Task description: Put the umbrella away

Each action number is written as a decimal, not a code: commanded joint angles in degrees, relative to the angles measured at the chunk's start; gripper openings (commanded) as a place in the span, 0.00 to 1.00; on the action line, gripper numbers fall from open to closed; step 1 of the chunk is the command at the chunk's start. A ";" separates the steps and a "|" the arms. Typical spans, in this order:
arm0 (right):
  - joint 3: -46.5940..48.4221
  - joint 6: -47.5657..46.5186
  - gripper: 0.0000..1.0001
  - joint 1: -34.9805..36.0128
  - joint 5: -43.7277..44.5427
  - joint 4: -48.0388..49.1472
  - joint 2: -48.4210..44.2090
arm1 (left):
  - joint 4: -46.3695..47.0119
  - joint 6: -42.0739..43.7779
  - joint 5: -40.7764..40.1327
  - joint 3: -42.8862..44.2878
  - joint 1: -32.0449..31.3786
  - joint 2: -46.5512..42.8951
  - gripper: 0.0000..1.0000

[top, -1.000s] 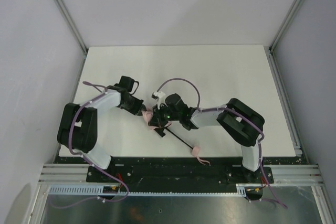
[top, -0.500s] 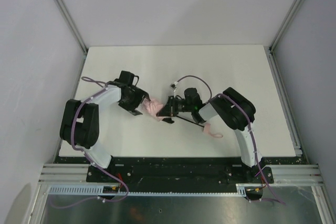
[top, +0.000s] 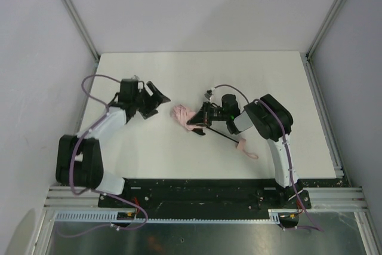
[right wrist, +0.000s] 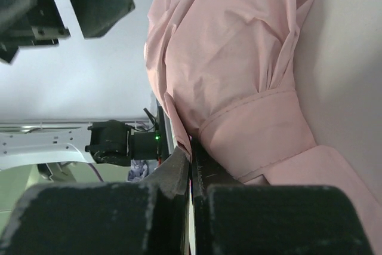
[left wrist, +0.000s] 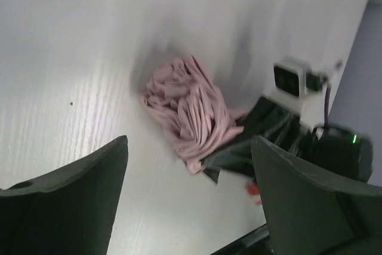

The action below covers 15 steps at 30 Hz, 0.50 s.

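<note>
The umbrella (top: 182, 114) lies on the white table (top: 268, 82), its pale pink fabric bunched at the left end. A thin black shaft (top: 224, 136) runs down-right to the small pink handle (top: 241, 145) and its strap. My right gripper (top: 199, 122) is shut on the umbrella where fabric meets shaft. In the right wrist view a fold of the pink fabric (right wrist: 239, 70) is pinched between the closed jaws of the right gripper (right wrist: 192, 156). My left gripper (top: 156, 101) stands open, a short way left of the fabric and apart from it. The left wrist view shows the left gripper (left wrist: 190, 143) with nothing between its fingers, and the umbrella (left wrist: 188, 108) beyond.
Grey walls with metal rails (top: 74, 16) enclose the table on three sides. The arm bases and a black mounting bar (top: 197, 192) sit along the near edge. The left arm's cable (top: 89, 85) loops out near the left table edge.
My left gripper opened, let go of the pink fabric and rose away from it. The right arm carried the umbrella right and farther from the near edge.
</note>
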 commanded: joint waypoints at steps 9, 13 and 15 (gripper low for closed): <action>4.44 -6.85 0.00 -4.27 0.03 -27.21 5.72 | 15.51 59.17 -3.05 -5.81 -17.20 -12.74 0.93; 5.69 -9.74 0.00 -5.11 -0.03 -31.11 5.18 | 13.36 81.59 -0.47 -7.97 -19.89 -12.39 0.89; 6.34 -10.55 0.00 -5.22 -0.33 -32.27 5.26 | 13.28 87.50 0.56 -7.84 -20.06 -10.01 0.90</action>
